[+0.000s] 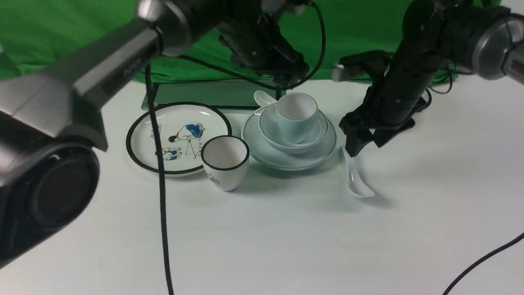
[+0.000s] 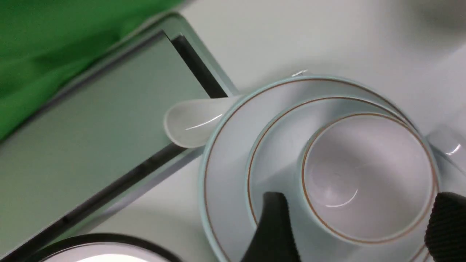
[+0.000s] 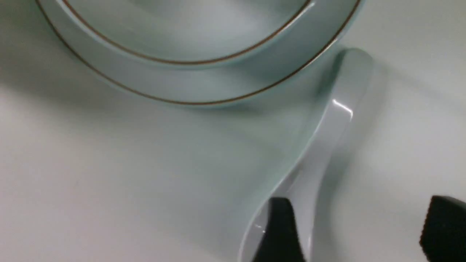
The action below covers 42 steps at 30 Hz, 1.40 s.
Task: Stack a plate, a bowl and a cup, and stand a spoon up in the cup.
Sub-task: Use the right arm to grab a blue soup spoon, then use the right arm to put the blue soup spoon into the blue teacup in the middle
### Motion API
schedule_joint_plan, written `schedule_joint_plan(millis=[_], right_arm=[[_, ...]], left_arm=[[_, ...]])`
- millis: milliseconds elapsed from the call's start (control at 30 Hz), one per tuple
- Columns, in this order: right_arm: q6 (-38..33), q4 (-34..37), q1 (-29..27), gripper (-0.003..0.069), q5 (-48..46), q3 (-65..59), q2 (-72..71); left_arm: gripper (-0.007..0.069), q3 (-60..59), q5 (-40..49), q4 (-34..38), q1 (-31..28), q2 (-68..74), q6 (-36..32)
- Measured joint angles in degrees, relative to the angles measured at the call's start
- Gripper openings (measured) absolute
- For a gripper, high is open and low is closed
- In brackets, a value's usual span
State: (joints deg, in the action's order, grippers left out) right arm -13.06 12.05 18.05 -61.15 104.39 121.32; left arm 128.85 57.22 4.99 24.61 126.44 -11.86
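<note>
The pale blue-green plate (image 1: 286,160) lies at mid-table with the bowl (image 1: 315,135) on it and the cup (image 1: 297,116) upright in the bowl. My left gripper (image 1: 286,80) hangs open just above and behind the cup. In the left wrist view its fingers (image 2: 273,229) stand either side of the cup (image 2: 367,174), apart from it. The spoon (image 1: 358,180) lies on the table right of the plate, handle end by the plate's rim. My right gripper (image 1: 366,143) is open just above it. In the right wrist view one finger (image 3: 280,233) overlaps the spoon (image 3: 327,145).
A black-rimmed cartoon plate (image 1: 178,137) and a black-rimmed white cup (image 1: 225,162) stand left of the stack. A second pale spoon (image 1: 264,98) lies behind the stack, against a grey-green tray (image 1: 196,94). A black cable (image 1: 161,205) hangs down the front left.
</note>
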Motion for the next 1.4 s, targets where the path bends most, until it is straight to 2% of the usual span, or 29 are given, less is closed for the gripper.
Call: schedule_joint_plan(millis=[167,333,433,467,500,567,600,667,800,833,900,933,1033,1167,1233,1267,1400], right_arm=[[1.2,0.0,1.2,0.0537,8.5,-7.9,0.0],[1.2,-0.2,1.7,0.0531,15.9,-11.6,0.2],[1.0,-0.2,1.8,0.0473,18.2,-12.0,1.2],[0.9,-0.3,1.8,0.0428,18.8,-12.0,1.8],[0.9,-0.5,1.8,0.0421,18.8,-12.0,1.9],[0.7,-1.2,1.8,0.0323,19.2,-12.0,2.1],[0.6,-1.2,1.8,0.0305,19.2,-12.0,2.1],[-0.2,-2.1,1.8,0.0195,18.4,-12.0,2.0],[-1.5,-2.5,1.8,0.0192,13.0,-12.4,0.0],[-1.5,-2.5,1.8,0.0192,12.8,-12.4,-0.2],[-2.1,-1.9,1.9,0.0192,13.0,-12.4,-4.3],[-2.3,-1.9,1.9,0.0192,13.0,-12.4,-4.7],[-8.1,3.9,3.6,0.0192,21.2,-12.4,-10.7],[-18.6,10.9,9.2,0.0192,42.0,-12.4,-13.3],[-19.9,11.5,10.5,0.0192,47.3,-12.4,-12.5],[-20.9,12.0,12.2,0.0192,56.1,-12.4,-10.6],[-21.3,12.1,13.0,0.0192,66.9,-12.4,-5.5]], left_arm=[[0.0435,1.2,11.1,-3.8,-0.6,-7.9,-0.1],[0.0342,1.2,12.4,-4.0,-2.7,-12.7,1.4],[0.0267,1.2,12.4,-4.6,-3.7,-16.0,2.7],[0.0239,0.8,12.4,-4.7,-3.8,-17.5,2.8],[0.0235,0.7,12.4,-4.7,-3.8,-17.7,2.8],[0.0189,-2.3,12.4,-4.5,-3.8,-22.0,2.8],[0.0184,-3.0,12.4,-4.5,-3.8,-22.4,2.8],[0.0163,-9.4,12.4,-5.0,-3.9,-28.1,2.8],[0.0155,-23.0,12.4,-7.4,-4.9,-39.0,4.6],[0.0155,-23.8,12.4,-7.4,-5.0,-39.0,4.7],[0.0152,-34.9,11.7,-8.0,-6.1,-47.8,6.2],[0.0150,-35.8,11.3,-8.1,-6.2,-48.4,6.3],[0.0102,-51.2,6.4,-8.8,-6.8,-58.8,6.8],[-0.0007,-70.8,-2.4,-9.9,-6.9,-71.7,3.0],[-0.0025,-75.4,-4.5,-10.1,-6.9,-74.2,1.9],[-0.0034,-80.6,-7.0,-10.1,-6.9,-78.1,0.7],[-0.0036,-89.6,-13.6,-10.5,-6.9,-83.6,-2.0]])
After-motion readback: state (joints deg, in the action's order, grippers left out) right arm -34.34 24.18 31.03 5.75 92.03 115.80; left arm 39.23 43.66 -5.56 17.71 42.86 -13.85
